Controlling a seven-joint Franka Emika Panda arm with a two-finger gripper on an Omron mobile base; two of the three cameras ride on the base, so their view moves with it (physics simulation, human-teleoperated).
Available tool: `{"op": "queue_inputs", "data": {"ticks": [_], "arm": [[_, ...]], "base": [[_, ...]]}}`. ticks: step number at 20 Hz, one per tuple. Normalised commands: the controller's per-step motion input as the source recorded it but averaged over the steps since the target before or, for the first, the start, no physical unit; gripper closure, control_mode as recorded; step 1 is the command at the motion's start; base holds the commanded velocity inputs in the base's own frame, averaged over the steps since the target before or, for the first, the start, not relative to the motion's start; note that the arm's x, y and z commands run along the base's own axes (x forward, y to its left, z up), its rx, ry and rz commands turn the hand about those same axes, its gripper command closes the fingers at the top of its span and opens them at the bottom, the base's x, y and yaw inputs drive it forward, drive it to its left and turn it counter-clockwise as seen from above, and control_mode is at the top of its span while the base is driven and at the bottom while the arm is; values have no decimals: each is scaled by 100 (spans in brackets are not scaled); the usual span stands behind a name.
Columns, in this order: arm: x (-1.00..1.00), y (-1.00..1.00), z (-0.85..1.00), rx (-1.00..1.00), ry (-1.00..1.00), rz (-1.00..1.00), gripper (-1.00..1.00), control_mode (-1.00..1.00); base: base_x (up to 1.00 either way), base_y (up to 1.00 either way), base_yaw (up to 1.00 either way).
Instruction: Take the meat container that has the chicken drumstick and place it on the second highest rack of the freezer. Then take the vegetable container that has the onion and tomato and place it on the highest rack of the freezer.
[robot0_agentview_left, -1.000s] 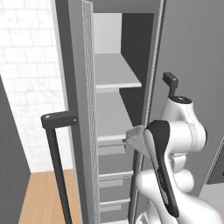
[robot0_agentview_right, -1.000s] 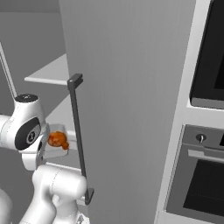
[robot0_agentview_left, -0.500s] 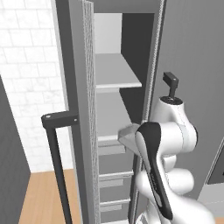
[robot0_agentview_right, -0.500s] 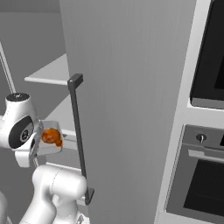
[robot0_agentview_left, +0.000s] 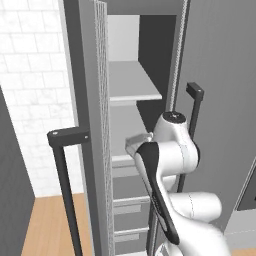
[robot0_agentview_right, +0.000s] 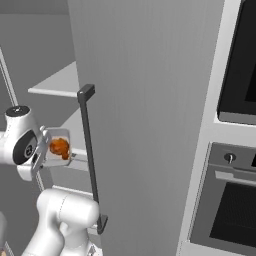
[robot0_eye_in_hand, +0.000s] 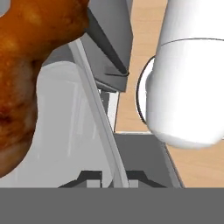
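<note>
While the freezer (robot0_agentview_left: 125, 125) stands open, its doors swung out to either side, the arm reaches into the opening at about mid height. End effector (robot0_eye_in_hand: 113, 177): the two dark tips sit close together at the bottom of the hand view, pinched on the thin clear wall of the meat container (robot0_agentview_right: 58, 150). Narrow grip, holding that container by its rim.

Chicken drumstick (robot0_agentview_right: 59, 147) lies inside the container; orange-brown, glossy. In the hand view it looms large at the upper left (robot0_eye_in_hand: 26, 65), with the clear container wall running down beside it to the tips.

Right base view: the container sits just beyond the arm's wrist, level or near level, right beside the dark vertical bar handle (robot0_agentview_right: 90, 160) of the near freezer door. It is below the highest rack (robot0_agentview_right: 55, 82), whose light-grey board juts out above and to the left. I cannot tell whether the container touches the lower shelf edge that shows just beside it.

Left base view: the highest rack (robot0_agentview_left: 132, 85) is bare; below it the container and the arm's wrist cover only the front right part of the next shelf. Grey drawers (robot0_agentview_left: 131, 205) stacked beneath. A second bar handle (robot0_agentview_left: 65, 185) on the left door, with white tiled wall (robot0_agentview_left: 30, 75) and wooden floor (robot0_agentview_left: 47, 225) beyond.

Oven (robot0_agentview_right: 227, 200) with black window to the right of the freezer.
</note>
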Motion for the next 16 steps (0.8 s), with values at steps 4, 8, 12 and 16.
{"op": "queue_inputs", "data": {"ticks": [4, 8, 12, 16], "arm": [[99, 16, -3, 0, -14, -12, 100, -100], [80, 21, -18, 12, 1, -10, 100, -100], [55, 0, -38, 8, 5, -2, 100, -100], [56, 9, -24, 2, 0, 0, 100, -100]], "base": [[0, 0, 0], [0, 0, 0], [0, 0, 0], [0, 0, 0]]}}
